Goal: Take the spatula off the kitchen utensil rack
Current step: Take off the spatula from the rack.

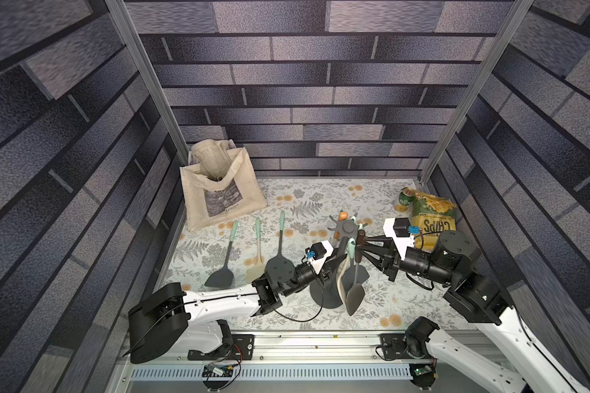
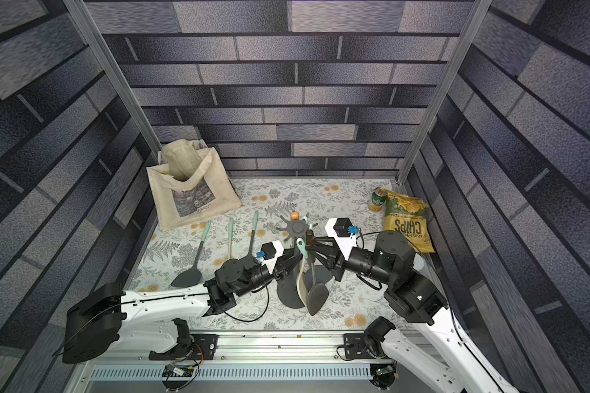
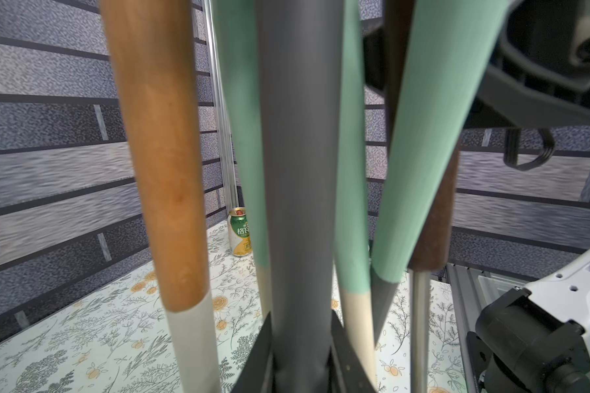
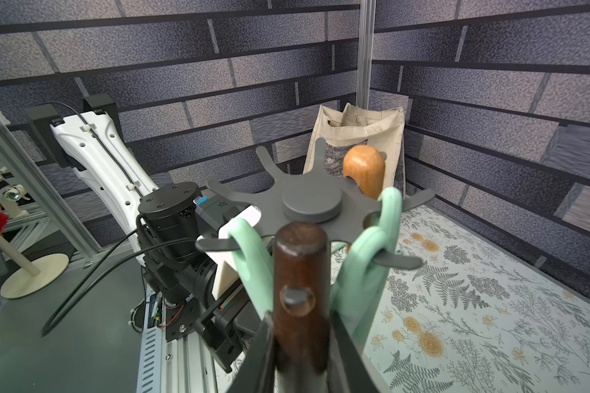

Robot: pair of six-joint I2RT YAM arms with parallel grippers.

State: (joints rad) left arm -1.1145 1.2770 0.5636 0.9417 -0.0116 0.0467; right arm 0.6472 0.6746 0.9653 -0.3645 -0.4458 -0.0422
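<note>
Three utensils (image 1: 258,245) lying left on table (image 1: 321,197), one star-topped rack (image 1: 348,227), left fingers (image 3: 256,357) pinching its pole, right fingers (image 4: 348,364) pinching brown-handled spatula (image 4: 300,272)

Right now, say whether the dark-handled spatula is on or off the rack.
On: in the right wrist view, a hook of the kitchen utensil rack pokes through the spatula handle's hole.

We saw a dark grey kitchen utensil rack (image 1: 348,227), and on it a spatula (image 4: 300,265) with a dark brown wooden handle, beside mint-green handles (image 4: 372,258) and one orange-brown handle (image 4: 363,170). The surface (image 1: 321,200) was pale, printed with grey ferns and orange-yellow flowers. At ten o'clock stood a cream tote bag (image 1: 246,194) with a grey print; at two o'clock, a green-and-yellow chips bag (image 1: 433,217) and a green can (image 1: 405,199). The walls (image 1: 321,68) bore a grey brick pattern.
</note>
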